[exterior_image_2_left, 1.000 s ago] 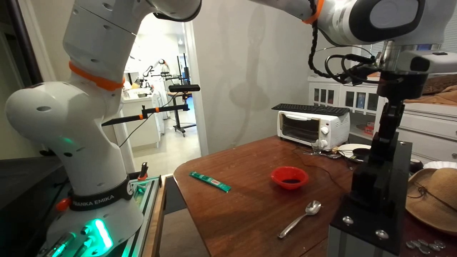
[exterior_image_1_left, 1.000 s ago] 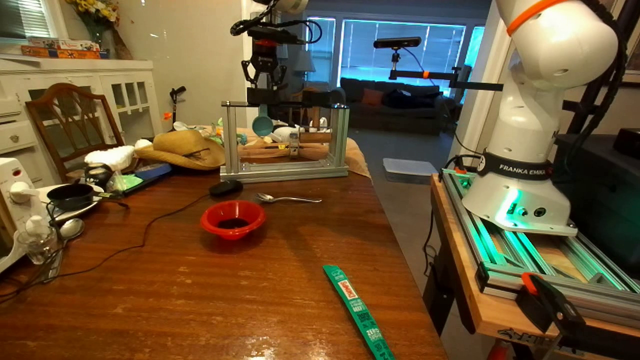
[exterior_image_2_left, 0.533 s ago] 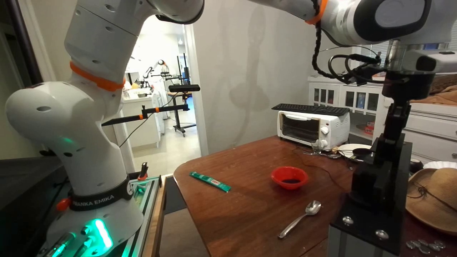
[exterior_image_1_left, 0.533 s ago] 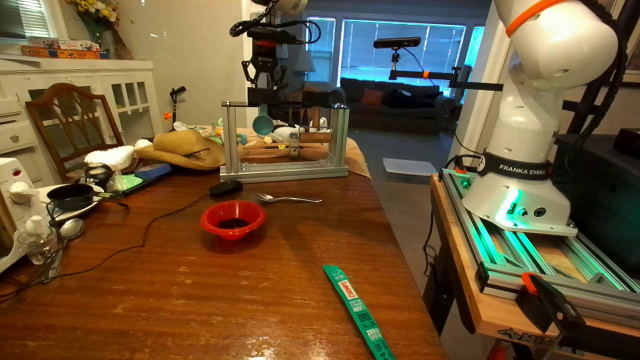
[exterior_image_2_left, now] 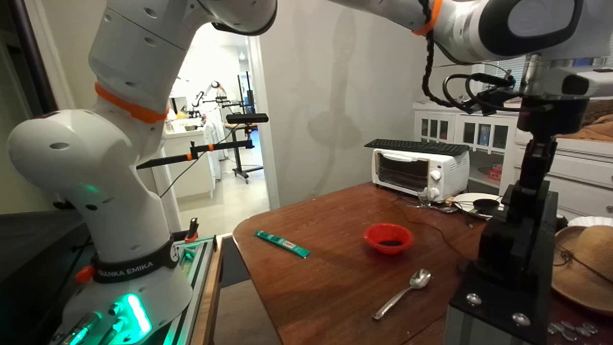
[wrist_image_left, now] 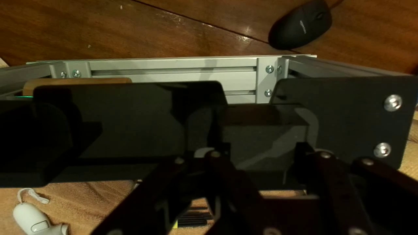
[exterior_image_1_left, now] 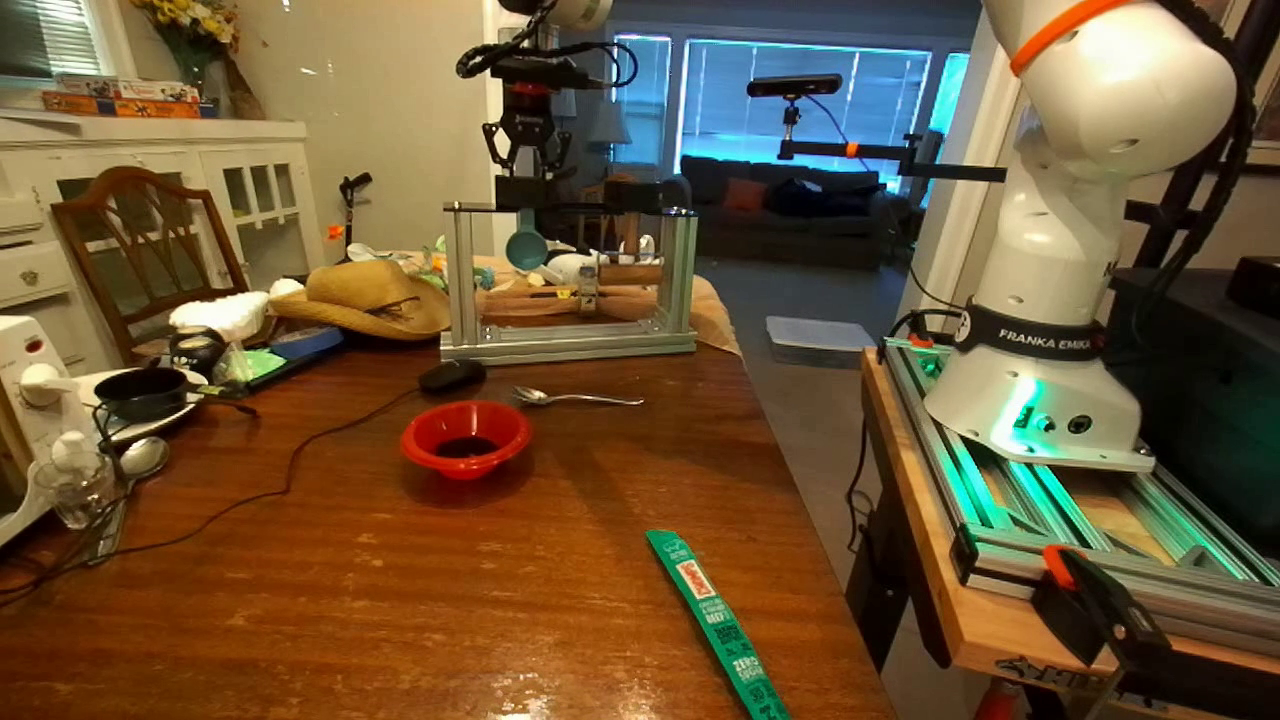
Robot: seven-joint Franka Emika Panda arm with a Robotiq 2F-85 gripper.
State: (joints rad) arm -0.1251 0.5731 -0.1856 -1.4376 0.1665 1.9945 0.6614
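Observation:
My gripper [exterior_image_1_left: 528,168] points straight down over the left part of the metal rack [exterior_image_1_left: 568,345]. Its fingers stand on both sides of a black block [exterior_image_1_left: 518,190] and are shut on it. A teal measuring cup [exterior_image_1_left: 526,248] hangs under that block, below the rack's black top plate. From the wrist, the block [wrist_image_left: 261,138] fills the space between the dark fingertips; much of the gripper is in shadow. Beside it on the plate sits another black holder [wrist_image_left: 130,120]. Seen end-on in an exterior view, the gripper [exterior_image_2_left: 524,189] is partly hidden by black parts.
On the table lie a red bowl [exterior_image_1_left: 466,430], a spoon [exterior_image_1_left: 580,398], a black mouse [exterior_image_1_left: 452,376] with its cable, and a green packet [exterior_image_1_left: 715,625]. A straw hat [exterior_image_1_left: 365,300] sits beside the rack. A white toaster oven [exterior_image_2_left: 421,172] stands at the table's far side.
The arm and gripper have drifted slightly to the right in an exterior view. Over the last half second the rack's top plate has shifted a little the same way. The grip looks unchanged.

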